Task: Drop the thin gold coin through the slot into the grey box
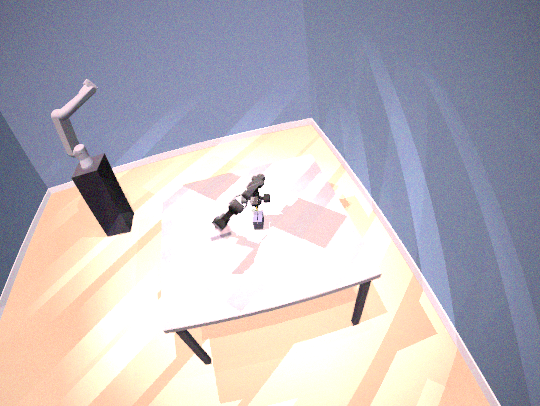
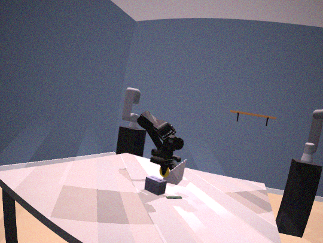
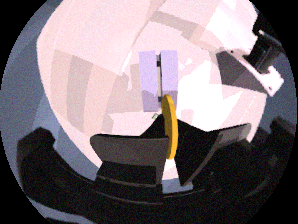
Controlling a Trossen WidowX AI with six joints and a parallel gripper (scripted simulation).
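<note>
Table with a pale, wide top (image 1: 300, 270) (image 2: 90, 209) (image 3: 110, 60) is the surface here, and on it we see a black jointed arm (image 1: 221, 220) (image 2: 151, 131) bent over toward its work. Its dark two-fingered hand (image 1: 256, 204) (image 2: 164, 172) (image 3: 162, 116) is clamped on the coin. The closed grey box (image 1: 258, 220) (image 2: 155, 185) (image 3: 147, 75) sits close by, its lid cut by a narrow slot (image 3: 159, 75). The shallow dark-green holder (image 2: 174, 197) (image 3: 155, 116) lies low, near and to the right of the box in the exterior view. Smallest is the thin gold coin (image 1: 256, 209) (image 2: 160, 172) (image 3: 170, 125), raised on edge, out of its holder and not yet in the box.

We judge the danger to be alignment: the coin looks a little right of the slot's line and slightly turned, so lowering now could land its rim on the lid. Pressing there might twist it between the fingers; releasing early might let it topple off.

The wrist view gives us the slot's direction against the coin; the exterior shows the coin's height, which the wrist view hides. From the top, we cannot make out the holder.
</note>
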